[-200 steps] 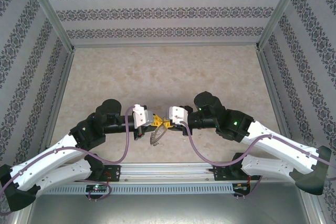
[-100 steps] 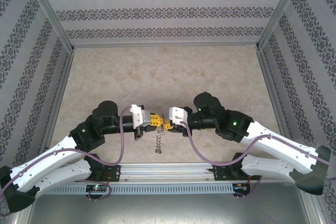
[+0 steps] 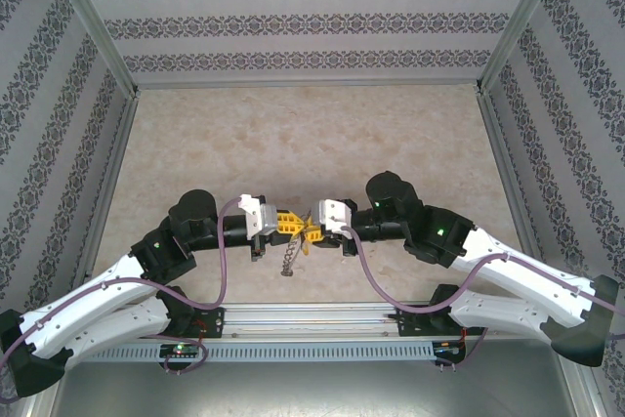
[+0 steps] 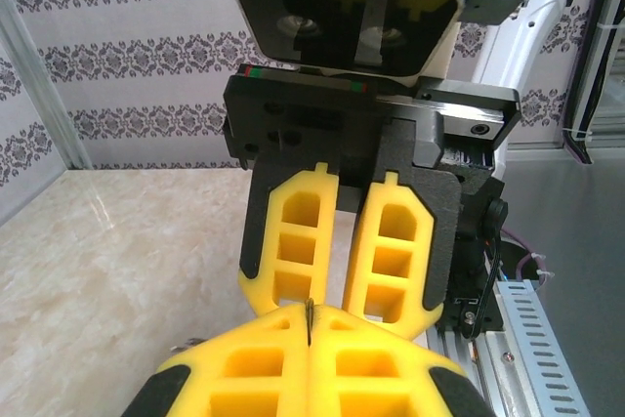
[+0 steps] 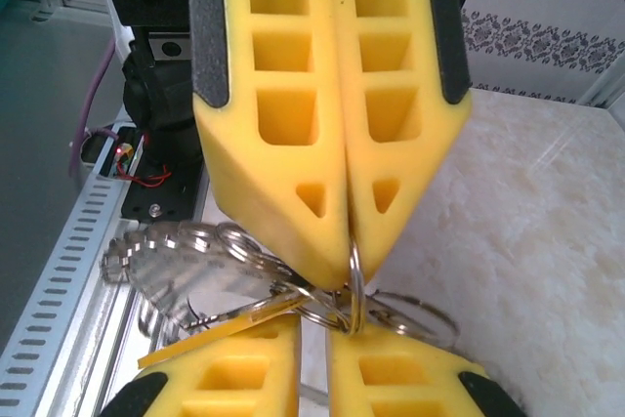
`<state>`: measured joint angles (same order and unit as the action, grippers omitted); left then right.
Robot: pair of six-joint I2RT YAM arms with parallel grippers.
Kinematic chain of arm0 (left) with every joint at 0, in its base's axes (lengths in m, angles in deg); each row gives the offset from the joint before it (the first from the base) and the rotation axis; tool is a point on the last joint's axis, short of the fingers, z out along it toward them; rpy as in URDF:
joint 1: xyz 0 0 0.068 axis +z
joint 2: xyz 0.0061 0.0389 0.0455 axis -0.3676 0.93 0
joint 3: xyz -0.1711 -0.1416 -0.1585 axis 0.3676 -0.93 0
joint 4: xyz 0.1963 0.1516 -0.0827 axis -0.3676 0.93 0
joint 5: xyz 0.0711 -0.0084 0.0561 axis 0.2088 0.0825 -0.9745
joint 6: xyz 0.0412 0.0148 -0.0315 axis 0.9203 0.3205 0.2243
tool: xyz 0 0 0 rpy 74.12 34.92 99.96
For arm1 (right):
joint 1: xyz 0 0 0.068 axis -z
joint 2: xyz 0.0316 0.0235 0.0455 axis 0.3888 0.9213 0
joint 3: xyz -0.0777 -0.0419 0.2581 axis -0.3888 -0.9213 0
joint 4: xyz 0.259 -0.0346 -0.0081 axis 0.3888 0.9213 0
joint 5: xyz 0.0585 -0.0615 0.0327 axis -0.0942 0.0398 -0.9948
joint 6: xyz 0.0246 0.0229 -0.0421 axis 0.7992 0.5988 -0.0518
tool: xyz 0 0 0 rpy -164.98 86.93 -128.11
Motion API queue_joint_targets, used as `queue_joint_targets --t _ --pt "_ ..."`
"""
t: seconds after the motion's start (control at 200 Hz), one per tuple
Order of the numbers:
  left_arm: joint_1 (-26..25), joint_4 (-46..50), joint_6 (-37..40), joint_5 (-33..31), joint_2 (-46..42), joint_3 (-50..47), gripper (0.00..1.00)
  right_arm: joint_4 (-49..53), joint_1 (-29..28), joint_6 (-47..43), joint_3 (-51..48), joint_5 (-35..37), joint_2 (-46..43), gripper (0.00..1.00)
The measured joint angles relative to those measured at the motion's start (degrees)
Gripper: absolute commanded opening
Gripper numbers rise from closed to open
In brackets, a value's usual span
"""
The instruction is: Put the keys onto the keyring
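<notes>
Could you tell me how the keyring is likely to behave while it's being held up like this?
The keyring will probably dangle and swing: it hangs by a thin wire loop pinched in the left gripper. The other loose loops look apt to shift and tangle. Being bare metal, it may slip from the fingertips.

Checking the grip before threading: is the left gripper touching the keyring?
Touching. In the right wrist view, the left gripper is shut, and a thin wire loop of the keyring is pinched right between its yellow fingertips.

Grey keyring [image 5: 186, 275], rim fringed with thin silver loops, dangling by one pinched loop.
</notes>
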<state>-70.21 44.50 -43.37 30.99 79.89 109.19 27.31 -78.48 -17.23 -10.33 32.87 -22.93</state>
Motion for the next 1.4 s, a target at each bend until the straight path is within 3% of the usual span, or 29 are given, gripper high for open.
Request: queue_joint_targets --t 0.165,0.385,0.634,1.014,1.149,1.399 --pt "0.00 -0.74 -0.35 0.13 -0.11 -0.20 0.00 -0.35 0.55 0.48 0.00 -0.26 0.00 0.15" --pt "0.00 -0.81 -0.35 0.13 -0.66 -0.20 0.00 -0.72 1.11 1.25 -1.53 0.07 -1.73 0.28" --pt "0.00 -0.81 -0.37 0.15 -1.11 -0.20 0.00 -1.55 1.14 2.45 -3.93 -0.09 -5.46 0.34" --pt "0.00 -0.81 -0.37 0.13 -1.11 -0.20 0.00 -5.14 1.11 4.39 -4.94 -2.03 -3.67 0.45" --pt "0.00 -0.81 -0.37 0.15 -1.14 -0.20 0.00 -6.75 1.11 5.01 -5.16 -2.51 -2.93 0.40" --pt "0.00 -0.81 -0.37 0.13 -1.73 -0.20 0.00 -7.69 1.11 5.31 -5.18 -2.12 -1.62 0.11"
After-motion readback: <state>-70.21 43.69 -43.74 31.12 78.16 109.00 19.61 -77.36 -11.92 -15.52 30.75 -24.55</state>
